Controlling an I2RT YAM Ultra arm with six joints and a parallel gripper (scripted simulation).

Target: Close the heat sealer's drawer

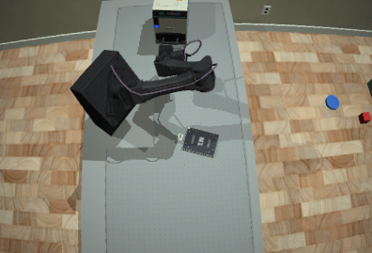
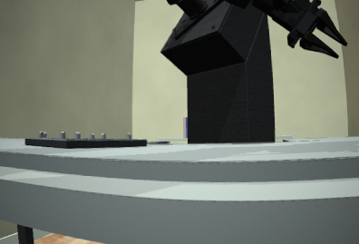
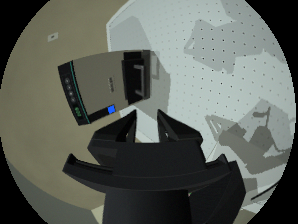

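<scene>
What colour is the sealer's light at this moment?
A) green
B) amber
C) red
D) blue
D: the small light on the sealer's front panel shows blue in the top view, and the wrist view shows the same blue square on the front face.

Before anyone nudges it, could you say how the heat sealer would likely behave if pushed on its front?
The heat sealer looks boxy and tall for its footprint, so a high push might tip it. Nothing visibly fastens it to the table, so it would probably slide. The gripper, part open and holding nothing, sits near its front.
</scene>
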